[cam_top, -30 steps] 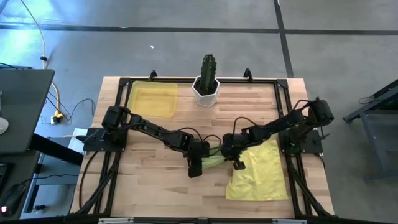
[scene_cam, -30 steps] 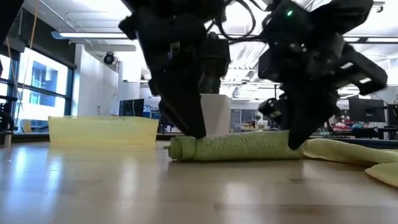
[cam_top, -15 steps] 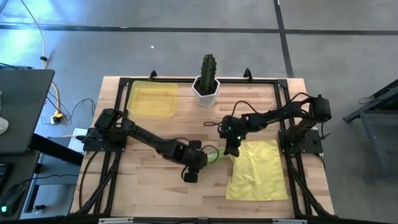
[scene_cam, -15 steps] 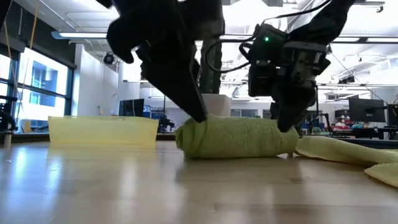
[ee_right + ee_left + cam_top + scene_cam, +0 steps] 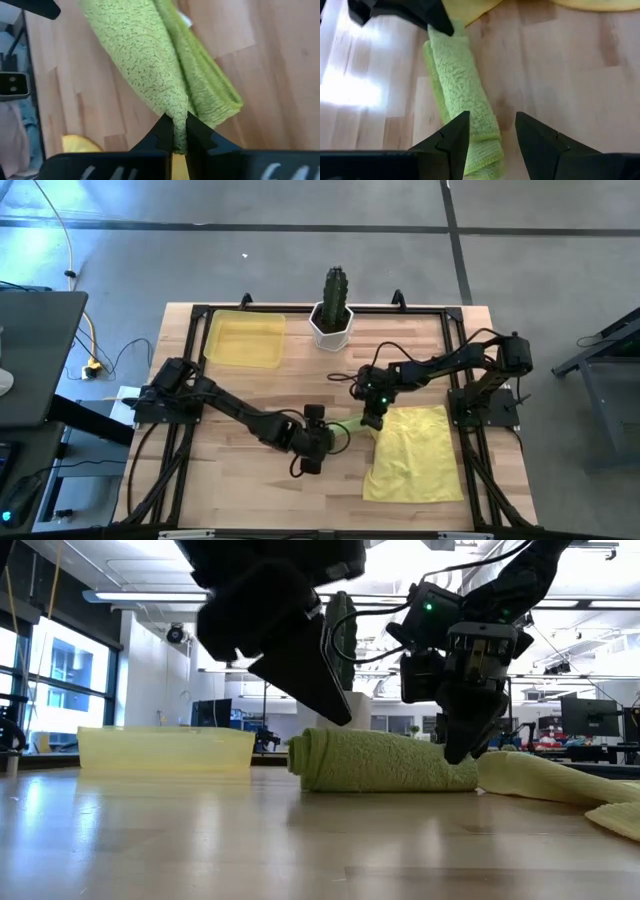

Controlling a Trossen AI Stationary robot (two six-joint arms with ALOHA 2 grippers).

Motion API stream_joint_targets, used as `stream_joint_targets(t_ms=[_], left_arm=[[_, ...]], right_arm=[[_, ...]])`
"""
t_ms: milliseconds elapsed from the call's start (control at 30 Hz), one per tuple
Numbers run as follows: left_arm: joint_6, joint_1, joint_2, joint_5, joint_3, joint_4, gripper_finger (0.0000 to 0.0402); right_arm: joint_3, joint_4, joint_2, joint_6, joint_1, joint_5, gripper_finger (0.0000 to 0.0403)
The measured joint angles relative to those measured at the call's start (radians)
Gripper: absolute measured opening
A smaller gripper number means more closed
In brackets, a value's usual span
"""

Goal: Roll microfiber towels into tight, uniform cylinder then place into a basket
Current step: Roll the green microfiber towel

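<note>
High view: lime green towel (image 5: pixel 346 431) rolled into a cylinder near table centre, lying between both grippers, one end touching the pale yellow towel (image 5: pixel 412 453) spread flat toward the right side. Probably kept low on the wood (image 5: pixel 250 480) so the roll stayed tight while being worked. Basket (image 5: pixel 245 340) parked at the far left corner, well apart, with nothing visible in it; white cactus pot (image 5: pixel 331 322) just beside it at the far edge.

Right gripper (image 5: pixel 174 131) clenched on the green towel, pinching a thin fold at the roll's end nearest the yellow cloth, likely to anchor that end against unrolling. Left gripper (image 5: pixel 491 131) part open, holding nothing, hovering just over the roll's opposite end with the roll running away between its fingers (image 5: pixel 453 136); seemingly lined up to straddle and grasp that end. Roll looked even, slightly looser at the left gripper's end.
</note>
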Motion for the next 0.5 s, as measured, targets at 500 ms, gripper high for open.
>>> stream_joint_targets(t_ms=[500], left_arm=[[-0.099,0.076,0.090,0.140,0.001,-0.035,0.0149]], right_arm=[[0.003,0.046,0.064,-0.064,0.000,0.027,0.0010]])
